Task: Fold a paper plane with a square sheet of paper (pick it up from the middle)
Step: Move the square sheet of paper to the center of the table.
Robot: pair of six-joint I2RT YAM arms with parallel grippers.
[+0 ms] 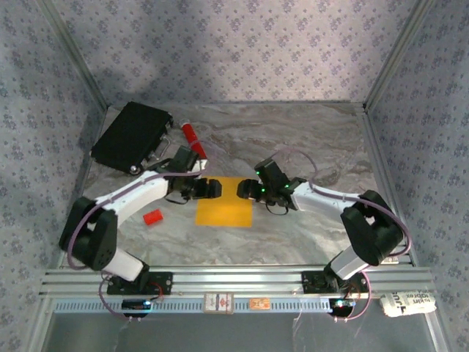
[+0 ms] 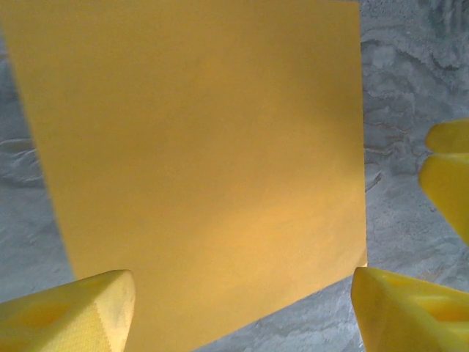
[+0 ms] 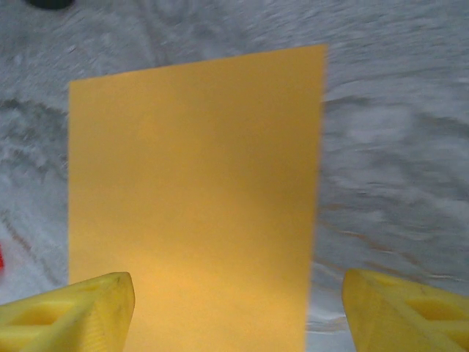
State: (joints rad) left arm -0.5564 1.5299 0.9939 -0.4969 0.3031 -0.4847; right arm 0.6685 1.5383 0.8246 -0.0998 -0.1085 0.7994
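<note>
Orange-yellow square sheet of paper (image 1: 223,201) is lying mid-frame (on a marbled table (image 1: 308,147)). Left gripper (image 1: 215,188) and right gripper (image 1: 245,191) are hanging over its upper corners, both spread open.

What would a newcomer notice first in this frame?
The flat orange-yellow square sheet of paper at the centre of the table, flanked by the left gripper and right gripper, both open and facing it. Next, the black case and red cylinder at far left.
</note>
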